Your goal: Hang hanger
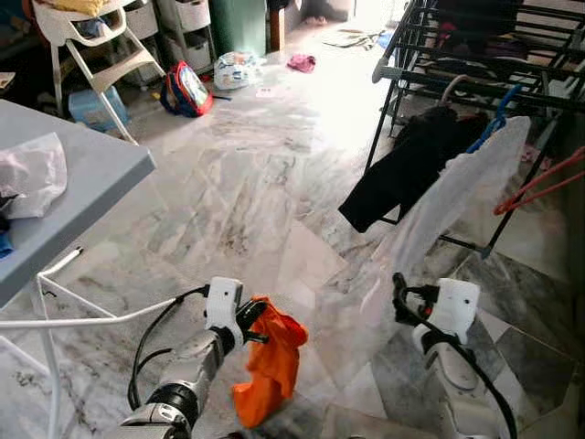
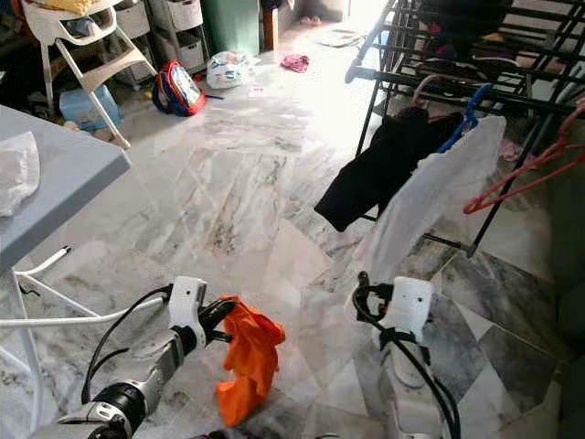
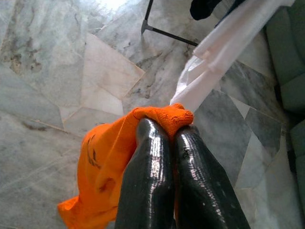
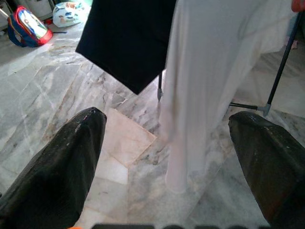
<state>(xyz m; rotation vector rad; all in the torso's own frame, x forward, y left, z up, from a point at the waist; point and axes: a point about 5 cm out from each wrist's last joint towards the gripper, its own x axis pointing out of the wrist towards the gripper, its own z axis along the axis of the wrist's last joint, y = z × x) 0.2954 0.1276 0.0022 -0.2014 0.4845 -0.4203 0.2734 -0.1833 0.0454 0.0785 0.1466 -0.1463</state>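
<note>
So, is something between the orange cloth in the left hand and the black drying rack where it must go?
The left hand is shut on the orange cloth. A white garment and a black garment hang along the black drying rack, on the side facing the robot; its upper bars carry other clothes.

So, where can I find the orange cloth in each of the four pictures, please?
Left eye view: orange cloth at bottom centre, hanging from the left gripper.
Right eye view: bottom, left of centre.
Left wrist view: lower left, pinched between the closed fingers.
Right wrist view: not in it, apart perhaps from an orange speck at the bottom edge.
Shared landmark: the white garment on the drying rack.
</note>
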